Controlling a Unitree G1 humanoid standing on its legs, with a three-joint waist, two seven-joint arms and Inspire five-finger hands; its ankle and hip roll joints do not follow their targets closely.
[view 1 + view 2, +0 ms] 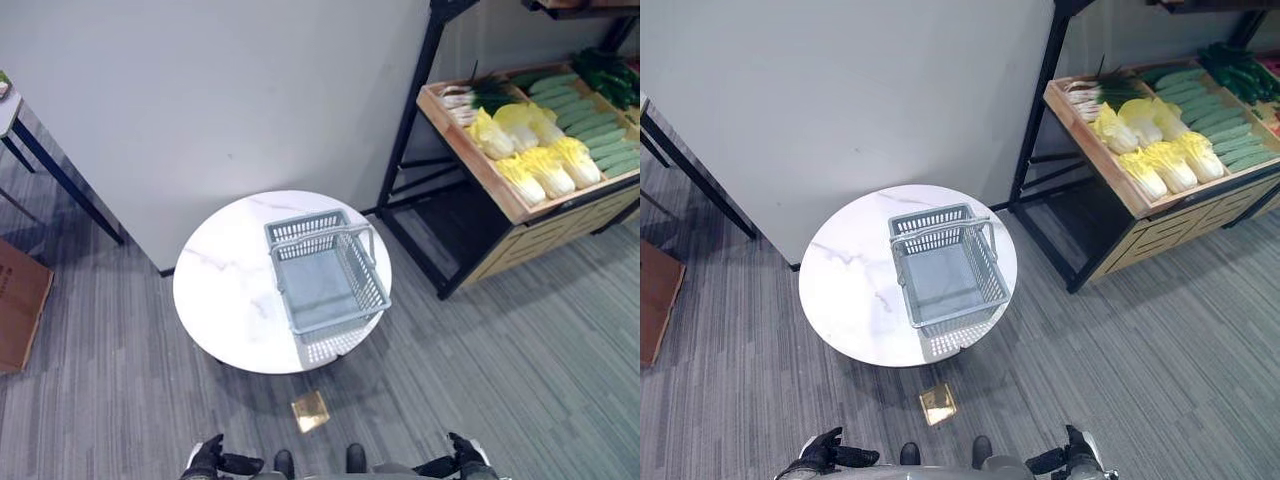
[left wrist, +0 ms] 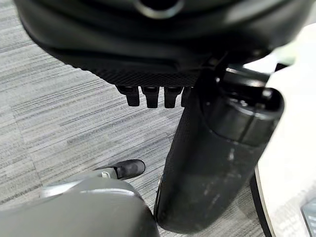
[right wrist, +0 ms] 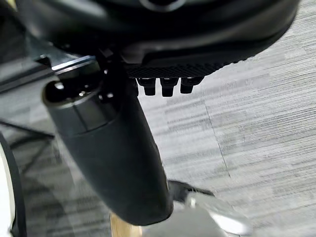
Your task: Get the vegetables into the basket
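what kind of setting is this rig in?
Likely a mock grocery set in an office-type room: a wooden produce shelf with napa cabbages and cucumbers, a grey shopping basket on a round marble table, grey carpet.

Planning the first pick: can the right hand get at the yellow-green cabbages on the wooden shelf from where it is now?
Probably yes. The right hand hangs low at the robot's side, and the yellow-green cabbages lie on the wooden shelf ahead to the right; the robot can likely reach them from where it stands.
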